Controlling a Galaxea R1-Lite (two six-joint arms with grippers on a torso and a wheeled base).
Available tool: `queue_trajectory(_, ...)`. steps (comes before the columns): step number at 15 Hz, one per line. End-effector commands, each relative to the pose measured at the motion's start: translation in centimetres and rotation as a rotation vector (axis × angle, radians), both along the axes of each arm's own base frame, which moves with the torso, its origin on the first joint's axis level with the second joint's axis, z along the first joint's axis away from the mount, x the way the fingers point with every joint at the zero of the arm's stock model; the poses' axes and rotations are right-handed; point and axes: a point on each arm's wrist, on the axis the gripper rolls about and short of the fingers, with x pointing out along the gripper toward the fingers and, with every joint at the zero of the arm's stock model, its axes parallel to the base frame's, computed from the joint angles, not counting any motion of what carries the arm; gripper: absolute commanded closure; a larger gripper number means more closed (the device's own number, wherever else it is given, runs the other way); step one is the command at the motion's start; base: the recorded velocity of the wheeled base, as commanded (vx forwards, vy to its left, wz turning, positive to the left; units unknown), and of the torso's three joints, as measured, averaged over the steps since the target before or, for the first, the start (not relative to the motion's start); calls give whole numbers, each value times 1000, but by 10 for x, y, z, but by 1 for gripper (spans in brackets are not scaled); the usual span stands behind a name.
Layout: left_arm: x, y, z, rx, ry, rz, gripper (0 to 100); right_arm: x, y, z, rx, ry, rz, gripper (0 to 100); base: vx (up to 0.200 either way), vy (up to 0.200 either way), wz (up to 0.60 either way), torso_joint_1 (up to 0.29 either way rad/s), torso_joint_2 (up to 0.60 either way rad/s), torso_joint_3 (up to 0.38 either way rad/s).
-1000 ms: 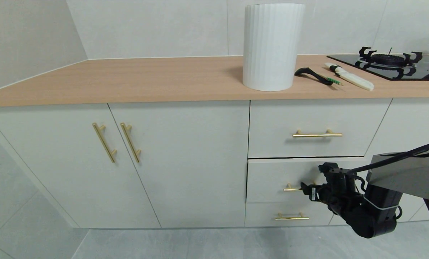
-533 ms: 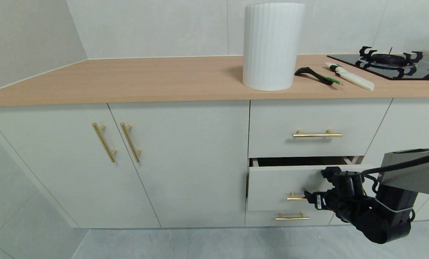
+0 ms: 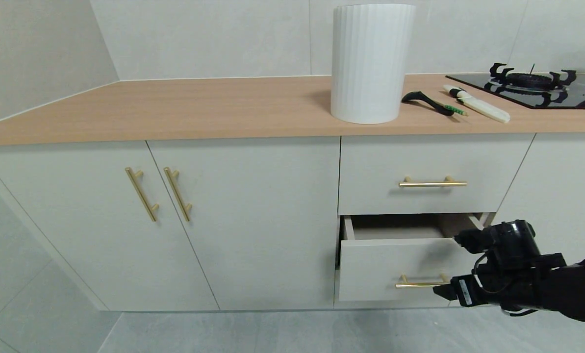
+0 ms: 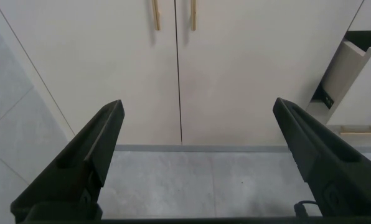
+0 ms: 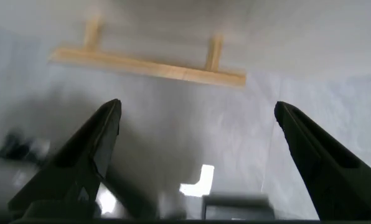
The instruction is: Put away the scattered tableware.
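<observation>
Pulled further out, the drawer (image 3: pixel 395 257) now stands partly open and the right gripper (image 3: pixel 443 293), wide, has let go beside its handle (image 3: pixel 419 283), so the tableware (image 3: pixel 477 108) lying on the surface (image 3: pixel 199 108) can likely go in, while the left gripper (image 4: pixel 198 109) hangs wide.
</observation>
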Motion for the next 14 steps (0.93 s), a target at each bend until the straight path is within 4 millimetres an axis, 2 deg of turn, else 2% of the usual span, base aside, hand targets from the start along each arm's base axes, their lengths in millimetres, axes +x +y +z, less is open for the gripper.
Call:
queue_trajectory(1,0,0,0,0,1,0,0,-19,1,61,46,-166,31,0,0,0,0,0,0,0)
queue_trajectory(3,0,0,0,0,1,0,0,-23,6,74,68,-224,41,0,0,0,0,0,0,0)
queue_trajectory(6,0,0,0,0,1,0,0,-12,12,68,103,-300,29,0,0,0,0,0,0,0)
queue_trajectory(11,0,0,0,1,2,0,0,16,18,20,83,-352,-43,0,0,0,0,0,0,0)
queue_trajectory(14,0,0,0,0,1,0,0,31,21,2,93,-432,-67,0,0,0,0,0,0,0)
